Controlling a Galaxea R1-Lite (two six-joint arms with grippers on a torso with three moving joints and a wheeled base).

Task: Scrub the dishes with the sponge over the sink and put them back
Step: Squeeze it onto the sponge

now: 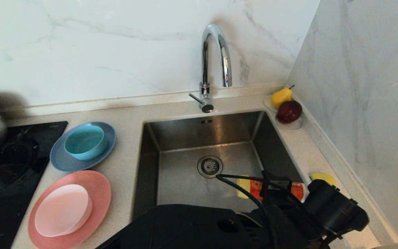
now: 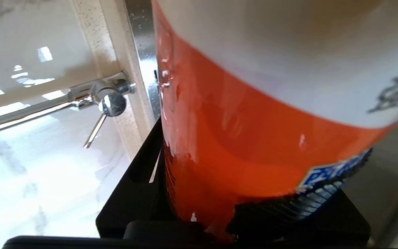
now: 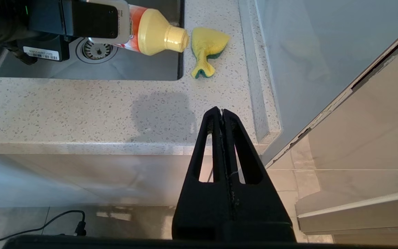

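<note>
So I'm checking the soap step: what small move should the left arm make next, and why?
Probably tip the bottle a little further, nozzle down. The left gripper holds it lying level at the sink edge, its yellow cap almost against the sponge on the counter.

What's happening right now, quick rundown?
Left gripper holds detergent bottle tipped over the sink, cap by the sponge. Right gripper shut, parked above the counter's front edge. Dishes untouched.
</note>
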